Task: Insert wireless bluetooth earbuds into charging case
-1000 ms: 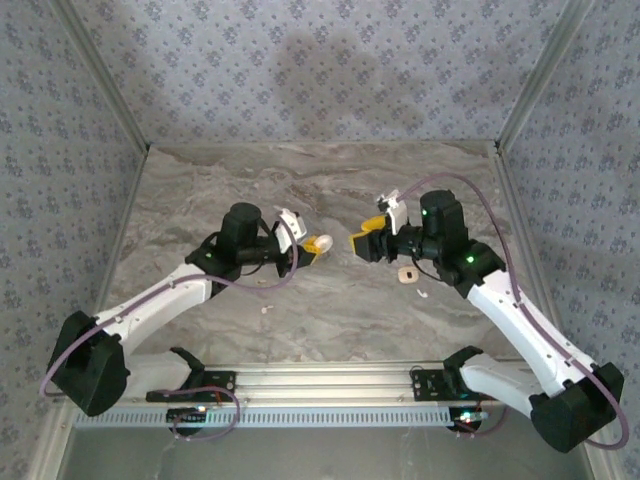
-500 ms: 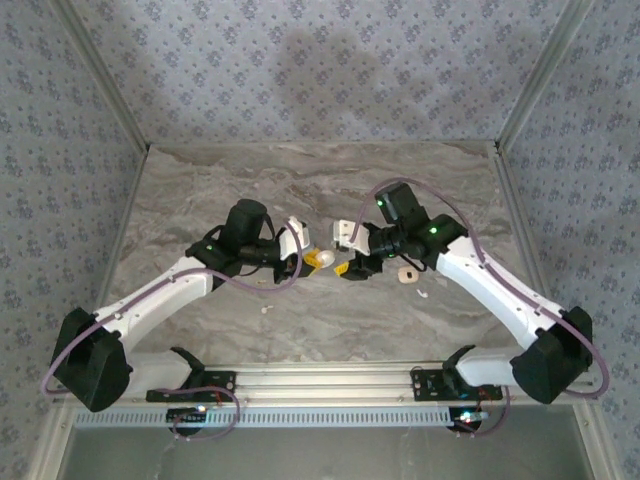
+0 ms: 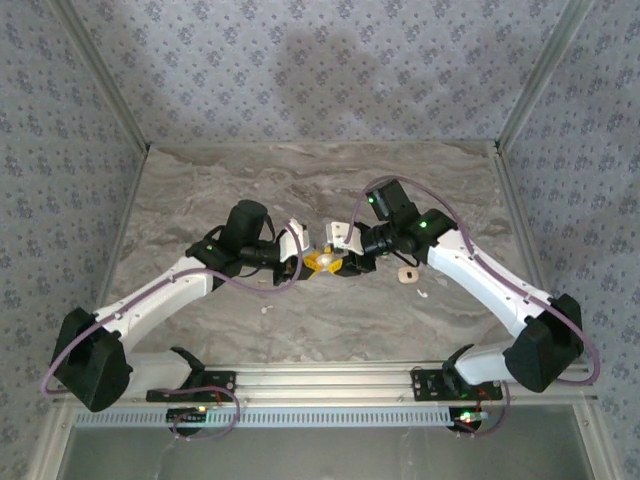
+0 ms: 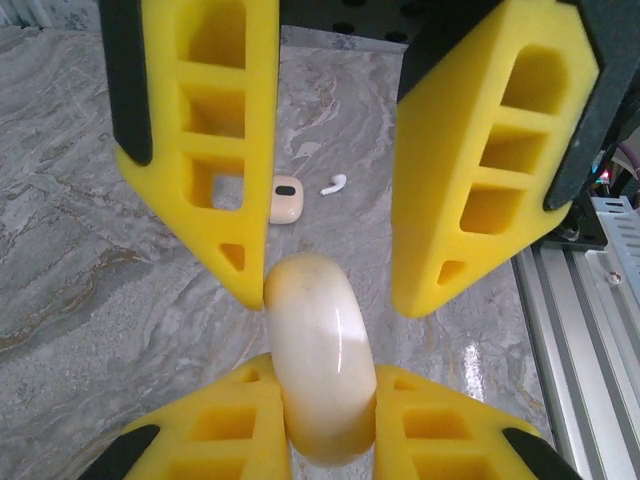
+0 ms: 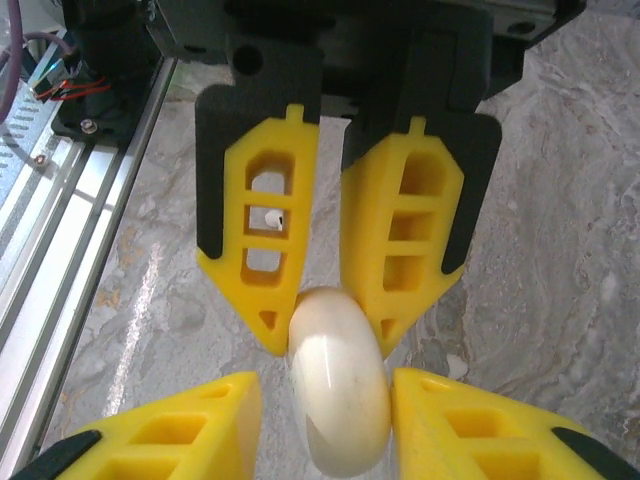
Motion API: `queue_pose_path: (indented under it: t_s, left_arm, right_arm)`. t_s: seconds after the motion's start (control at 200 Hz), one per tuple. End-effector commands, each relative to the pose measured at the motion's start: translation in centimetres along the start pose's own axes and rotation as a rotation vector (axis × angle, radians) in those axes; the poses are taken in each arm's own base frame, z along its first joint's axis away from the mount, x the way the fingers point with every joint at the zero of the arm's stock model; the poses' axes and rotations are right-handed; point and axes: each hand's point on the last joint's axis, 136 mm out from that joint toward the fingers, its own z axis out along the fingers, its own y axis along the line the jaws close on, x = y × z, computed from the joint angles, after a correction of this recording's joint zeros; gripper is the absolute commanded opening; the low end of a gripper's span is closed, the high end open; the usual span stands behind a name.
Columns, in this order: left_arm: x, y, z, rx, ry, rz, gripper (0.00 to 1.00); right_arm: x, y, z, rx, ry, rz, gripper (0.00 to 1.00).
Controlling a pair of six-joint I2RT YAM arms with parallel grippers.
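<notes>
Two earbuds [image 3: 421,294], one case [image 4: 286,199], one beige item

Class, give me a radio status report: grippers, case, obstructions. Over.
Left gripper shut on cream charging case. Right gripper open, straddling that case. Beige item with black spot on table, earbud beside it, apart. Nothing covering the case.

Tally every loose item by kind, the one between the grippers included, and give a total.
Earbuds: 2
Charging case: 1
Beige item: 1
Total: 4
</notes>
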Motion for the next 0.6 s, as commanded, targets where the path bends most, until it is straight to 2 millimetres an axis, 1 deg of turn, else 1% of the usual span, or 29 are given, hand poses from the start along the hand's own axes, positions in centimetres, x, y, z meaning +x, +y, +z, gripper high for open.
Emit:
queue_pose_path:
  t_s: [0.0, 0.245, 0.355, 0.47, 0.515, 0.595]
  left_arm:
    - [-1.43, -0.28, -0.49, 0.018, -0.033, 0.037, 0.17]
    - [-1.81, -0.32, -0.64, 0.018, -0.042, 0.046, 0.17]
    - [-1.92, -0.35, -0.73, 0.017, -0.044, 0.048, 0.17]
    - [-2.07, -0.3, -0.84, 0.012, -0.042, 0.047, 0.18]
    - [-2.19, -0.26, -0.91, 0.008, -0.043, 0.047, 0.2]
    - [-2.22, -0.01, -0.97, -0.01, -0.044, 0.044, 0.27]
  right_arm:
    - [-1.44, 0.32, -0.17, -0.033, -0.048, -0.023, 0.36]
    - [-1.15, 0.3, 0.18, -0.045, -0.042, -0.01, 0.36]
    - [-1.2, 0.6, 0.12, -0.062, -0.044, -0.001, 0.32]
    - [-1.15, 0.72, -0.12, -0.067, -0.037, -0.006, 0.24]
    - [-1.15, 0.79, -0.23, -0.068, -0.036, -0.007, 0.22]
    - [-1.2, 0.81, -0.59, -0.06, -0.036, -0.008, 0.2]
